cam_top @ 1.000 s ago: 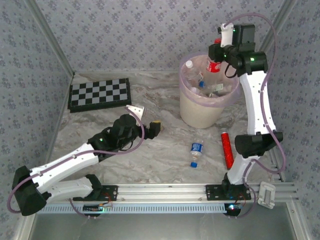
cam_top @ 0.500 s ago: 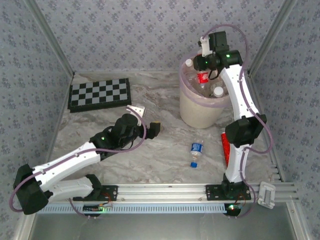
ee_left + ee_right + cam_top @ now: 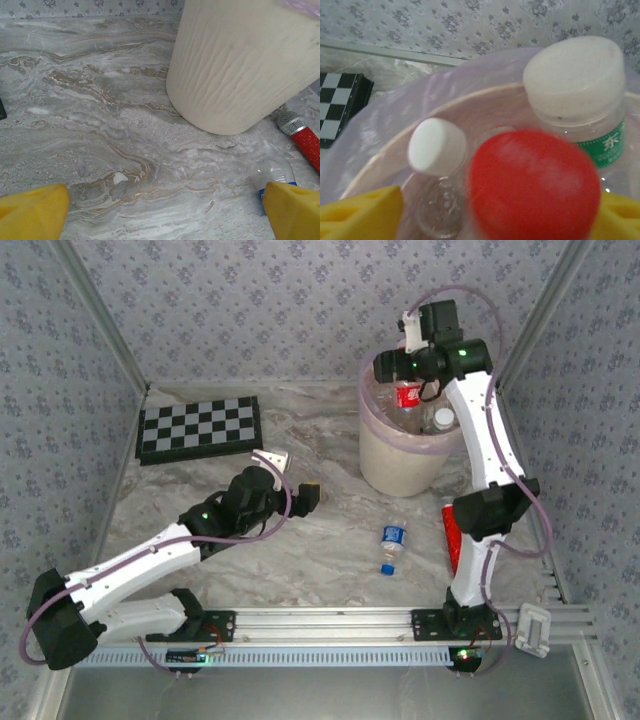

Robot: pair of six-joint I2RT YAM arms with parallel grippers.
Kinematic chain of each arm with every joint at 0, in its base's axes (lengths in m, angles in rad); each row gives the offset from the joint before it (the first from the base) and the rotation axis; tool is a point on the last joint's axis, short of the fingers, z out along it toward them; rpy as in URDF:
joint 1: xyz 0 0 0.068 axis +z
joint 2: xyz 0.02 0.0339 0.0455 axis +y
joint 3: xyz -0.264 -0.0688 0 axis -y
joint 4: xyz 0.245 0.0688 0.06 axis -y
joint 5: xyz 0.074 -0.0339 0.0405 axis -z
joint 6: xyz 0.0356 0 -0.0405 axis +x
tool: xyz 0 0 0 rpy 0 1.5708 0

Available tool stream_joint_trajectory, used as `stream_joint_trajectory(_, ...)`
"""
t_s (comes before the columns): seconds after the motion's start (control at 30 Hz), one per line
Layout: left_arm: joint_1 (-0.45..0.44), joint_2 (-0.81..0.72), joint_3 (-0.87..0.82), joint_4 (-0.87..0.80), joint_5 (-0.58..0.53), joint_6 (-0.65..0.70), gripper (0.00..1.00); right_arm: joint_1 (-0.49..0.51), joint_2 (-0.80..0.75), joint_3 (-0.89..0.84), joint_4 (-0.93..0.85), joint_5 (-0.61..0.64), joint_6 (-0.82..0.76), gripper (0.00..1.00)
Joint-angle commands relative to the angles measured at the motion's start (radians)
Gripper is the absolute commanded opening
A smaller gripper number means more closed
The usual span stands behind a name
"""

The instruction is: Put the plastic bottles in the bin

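The cream bin [image 3: 398, 460] with its pink liner stands at the back right and holds several plastic bottles. My right gripper [image 3: 392, 367] hangs open over its rim. A red-capped, red-labelled bottle [image 3: 408, 395] sits below it inside the bin. In the right wrist view that blurred red cap [image 3: 535, 185] lies between the wide-spread yellow fingers [image 3: 360, 212], with a gap on its left. Beside it are a white-capped bottle [image 3: 437, 147] and a green-labelled one [image 3: 575, 80]. One blue-labelled bottle [image 3: 392, 543] lies on the table. My left gripper [image 3: 305, 495] is open and holds nothing; the bin wall [image 3: 240, 65] and that bottle [image 3: 272, 172] are ahead of it.
A black-and-white checkerboard [image 3: 198, 428] lies at the back left. A slim red cylinder [image 3: 450, 540] lies on the table right of the loose bottle, partly behind my right arm, and also shows in the left wrist view [image 3: 305, 142]. Patterned walls close in the table.
My right arm swung left over the bin with the red-labelled bottle, which now sits lower inside the bin. The left arm has not moved.
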Motion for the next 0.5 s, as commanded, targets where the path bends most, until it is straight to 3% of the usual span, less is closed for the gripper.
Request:
stream_joint_trajectory(0.0, 0.008, -0.016, -0.011, 0.004, 0.016, -0.012, 0.99, -0.022, -0.135, 0.016, -0.032, 0.000, 0.006, 0.90)
stream_joint_trajectory(0.2, 0.008, -0.011, -0.015, 0.016, 0.027, -0.016, 0.99, -0.054, -0.174, -0.042, 0.038, -0.023, 0.035, 0.82)
stream_joint_trajectory(0.33, 0.009, -0.009, -0.017, 0.016, 0.038, -0.028, 0.99, -0.049, -0.099, 0.015, 0.044, -0.040, 0.046, 0.65)
stream_joint_trajectory(0.47, 0.009, -0.028, -0.037, 0.018, 0.037, -0.047, 0.99, -0.043, -0.070, -0.062, 0.097, -0.048, 0.054, 0.49)
